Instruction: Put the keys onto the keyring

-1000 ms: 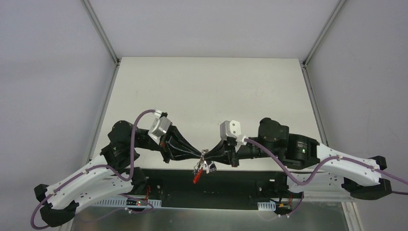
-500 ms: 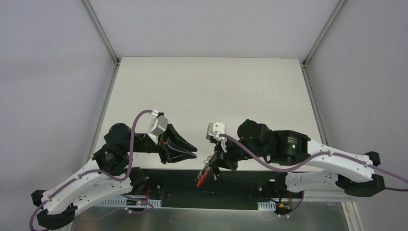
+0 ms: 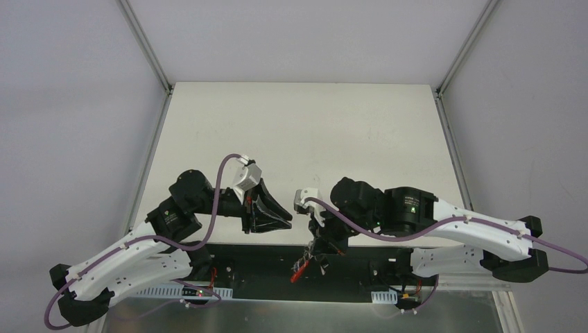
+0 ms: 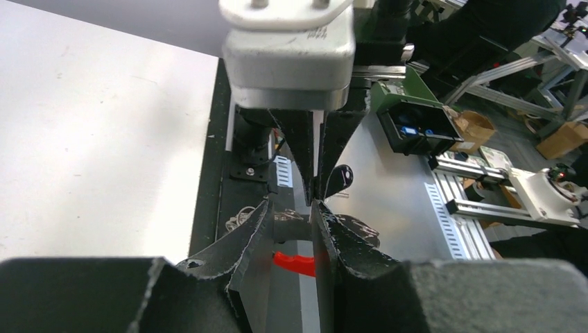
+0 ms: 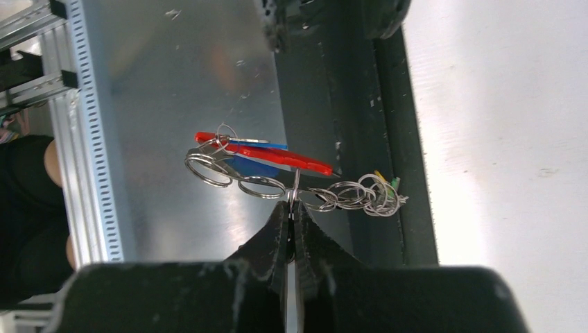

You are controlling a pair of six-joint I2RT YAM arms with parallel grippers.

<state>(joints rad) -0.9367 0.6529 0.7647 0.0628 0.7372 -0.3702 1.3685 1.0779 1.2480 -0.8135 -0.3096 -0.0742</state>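
My right gripper (image 3: 317, 248) points toward the near edge and is shut on a thin silvery ring of the keyring (image 3: 302, 266). In the right wrist view the jaws (image 5: 291, 205) pinch that ring. From it hangs a chain of silvery loops with the curved red section (image 5: 267, 154). A blue-headed key (image 5: 251, 166) lies under the red part, and small yellow and green heads (image 5: 388, 184) sit at the right end. My left gripper (image 3: 281, 216) is open and empty, to the left of the bunch. In its own view (image 4: 291, 205) the red section (image 4: 295, 262) shows beyond the jaws.
The bunch hangs over the black base strip (image 3: 263, 267) and the metal shelf (image 5: 173, 104) at the near edge. The white table (image 3: 298, 132) stretches away behind both arms. A green box (image 4: 416, 121) and slotted rails (image 4: 451, 215) lie beyond the edge.
My left gripper has opened. My right gripper has carried the keyring and keys toward the near edge.
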